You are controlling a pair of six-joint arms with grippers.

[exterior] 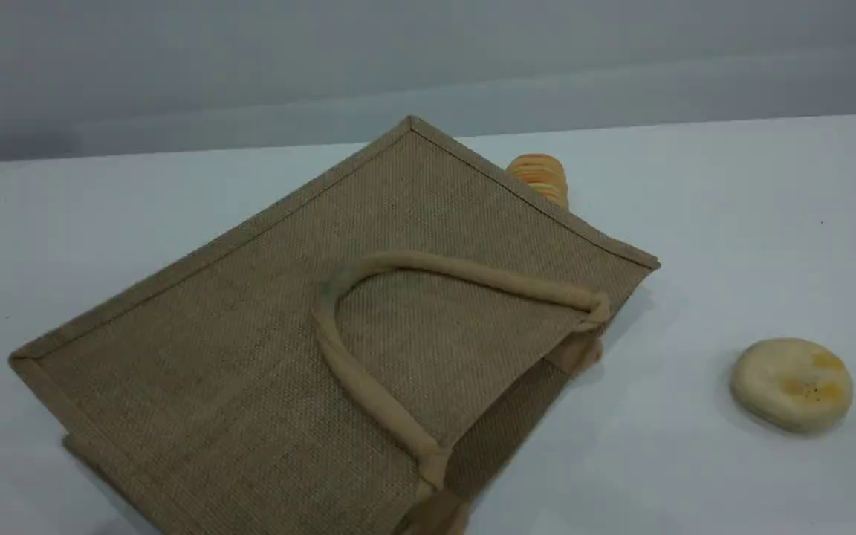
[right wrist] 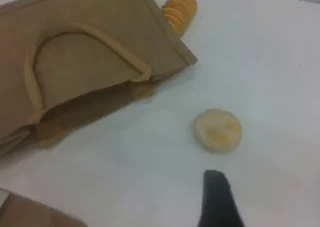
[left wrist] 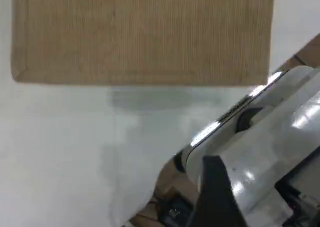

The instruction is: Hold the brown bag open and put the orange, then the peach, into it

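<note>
The brown bag (exterior: 250,334) lies flat on the white table, its mouth toward the front right and one beige handle (exterior: 368,386) looped across its top side. It fills the top of the left wrist view (left wrist: 140,32) and the upper left of the right wrist view (right wrist: 85,47). No view shows the orange or the peach. Neither arm enters the scene view. One dark fingertip of my left gripper (left wrist: 216,197) hangs over the table's edge, apart from the bag. My right gripper (right wrist: 216,199) hovers above bare table, with nothing at its tip.
A ridged yellow-orange bread loaf (exterior: 539,177) (right wrist: 180,11) pokes out behind the bag's far edge. A flat pale-yellow bun (exterior: 792,384) (right wrist: 217,130) rests on the table at the right. Silvery robot hardware (left wrist: 270,137) fills the left wrist view's right side.
</note>
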